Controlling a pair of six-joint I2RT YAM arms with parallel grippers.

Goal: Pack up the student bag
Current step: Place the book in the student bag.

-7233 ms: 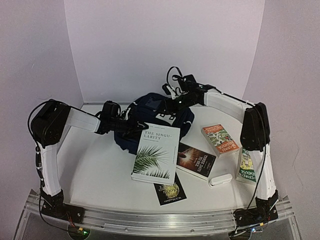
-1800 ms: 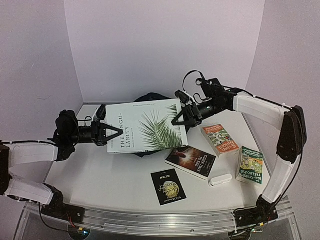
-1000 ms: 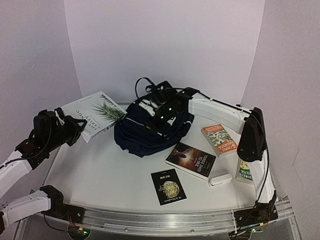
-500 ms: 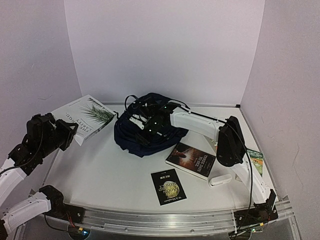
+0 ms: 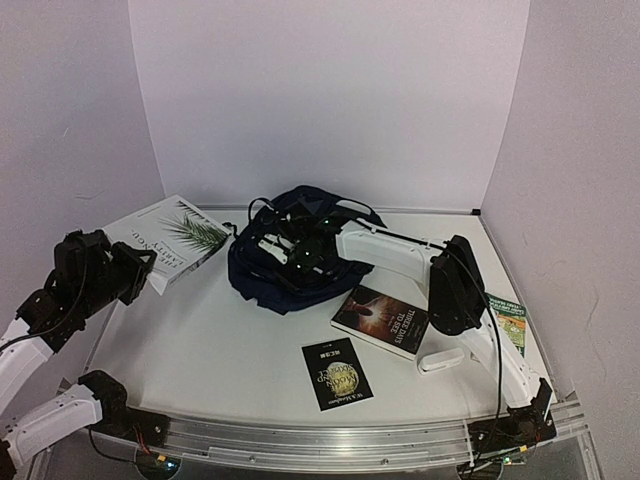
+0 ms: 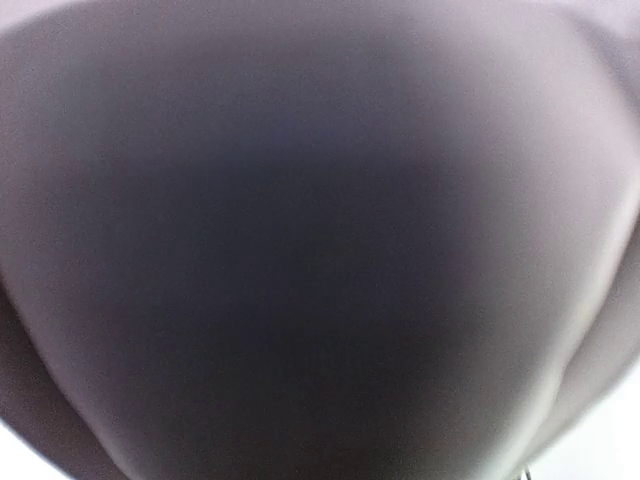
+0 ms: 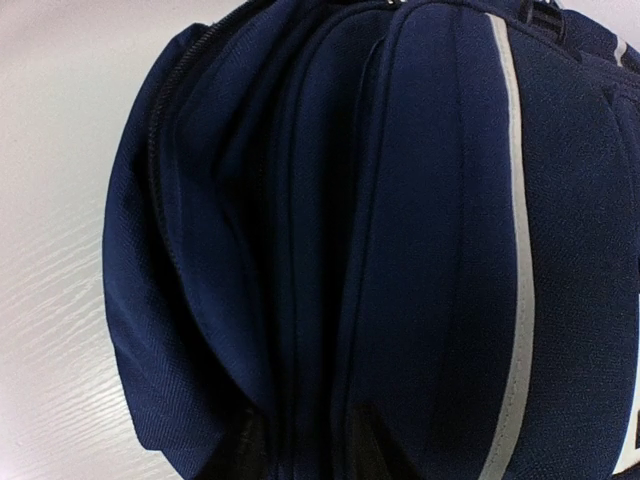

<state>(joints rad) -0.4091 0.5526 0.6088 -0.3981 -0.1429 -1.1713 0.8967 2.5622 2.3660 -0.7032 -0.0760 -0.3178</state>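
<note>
The student bag (image 5: pixel 258 285), dark navy with a thin white stripe (image 7: pixel 520 300), lies slumped at the back middle of the table. My right gripper (image 5: pixel 283 262) reaches across onto the bag's left side. In the right wrist view its two dark fingertips (image 7: pixel 300 450) press into the fabric with a fold of the bag (image 7: pixel 420 250) pinched between them. My left gripper (image 5: pixel 143 270) is at the far left, shut on the lower edge of a large white book with a palm leaf (image 5: pixel 170 235), held tilted above the table. The left wrist view is a dark blur.
A dark book (image 5: pixel 382 318) lies right of centre, with a black booklet bearing a gold emblem (image 5: pixel 336 372) in front of it. A small white case (image 5: pixel 440 360) sits near the right arm. A green book (image 5: pixel 508 318) shows behind that arm.
My right arm has swung left and down onto the bag and its jaws have narrowed on the fabric. The left arm with the white book has barely shifted.
</note>
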